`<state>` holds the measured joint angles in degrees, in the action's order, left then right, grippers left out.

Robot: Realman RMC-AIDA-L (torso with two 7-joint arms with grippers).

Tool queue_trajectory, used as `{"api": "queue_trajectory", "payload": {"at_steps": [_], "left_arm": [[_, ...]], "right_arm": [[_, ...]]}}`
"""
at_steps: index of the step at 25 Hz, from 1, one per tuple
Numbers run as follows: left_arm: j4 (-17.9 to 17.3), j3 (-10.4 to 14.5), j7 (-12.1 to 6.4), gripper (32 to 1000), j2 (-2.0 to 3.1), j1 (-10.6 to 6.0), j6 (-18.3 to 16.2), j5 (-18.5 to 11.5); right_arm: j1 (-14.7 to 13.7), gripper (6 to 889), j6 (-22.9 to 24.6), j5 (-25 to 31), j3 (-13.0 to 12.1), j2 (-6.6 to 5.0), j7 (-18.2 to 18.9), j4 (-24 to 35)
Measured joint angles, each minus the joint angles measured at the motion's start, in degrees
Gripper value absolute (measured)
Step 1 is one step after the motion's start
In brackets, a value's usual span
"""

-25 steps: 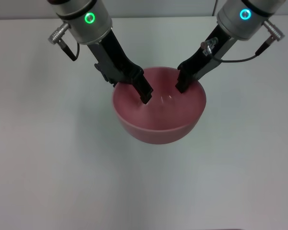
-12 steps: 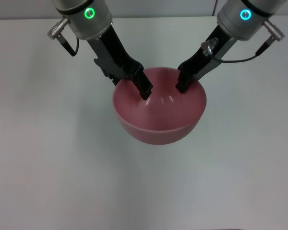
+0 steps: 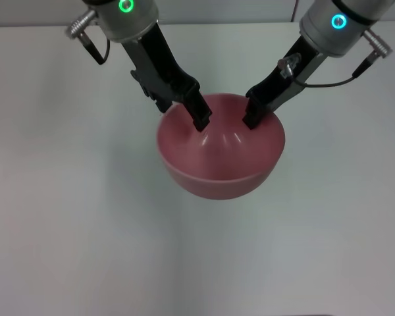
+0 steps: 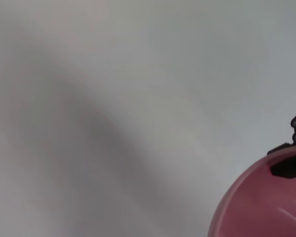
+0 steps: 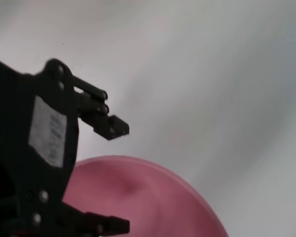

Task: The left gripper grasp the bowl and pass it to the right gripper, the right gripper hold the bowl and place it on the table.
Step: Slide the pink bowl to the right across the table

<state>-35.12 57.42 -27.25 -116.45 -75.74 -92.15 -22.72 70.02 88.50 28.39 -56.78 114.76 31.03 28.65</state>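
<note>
The pink-red bowl (image 3: pixel 220 158) hangs above the white table (image 3: pixel 66 197), mouth up. My right gripper (image 3: pixel 252 117), on the arm with the cyan ring, is shut on the bowl's far right rim. My left gripper (image 3: pixel 182 113), on the arm with the green ring, stands open astride the far left rim, one finger inside the bowl and one outside, with a gap to the wall. In the right wrist view the left gripper (image 5: pixel 111 177) shows open over the bowl (image 5: pixel 153 197). The left wrist view catches the bowl (image 4: pixel 266 207) edge and a black right fingertip (image 4: pixel 288 167) on its rim.
Plain white tabletop lies on all sides of the bowl, with the bowl's soft shadow (image 3: pixel 151 217) below and to the left. The table's far edge (image 3: pixel 217 24) runs behind both arms.
My left arm has drawn back and up, its fingertip rising from deep in the bowl towards the rim. The bowl stays in the right gripper, shifted very slightly.
</note>
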Motion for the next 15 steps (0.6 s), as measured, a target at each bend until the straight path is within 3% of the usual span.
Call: {"api": "queue_trajectory", "payload": {"at_steps": [15], "left_arm": [[-7.3, 0.19, 0.85, 860, -0.15, -0.55, -6.64, 0.03]], "right_arm": [[-0.62, 30, -0.18, -0.07, 0.0, -0.15, 0.09, -0.09]]}}
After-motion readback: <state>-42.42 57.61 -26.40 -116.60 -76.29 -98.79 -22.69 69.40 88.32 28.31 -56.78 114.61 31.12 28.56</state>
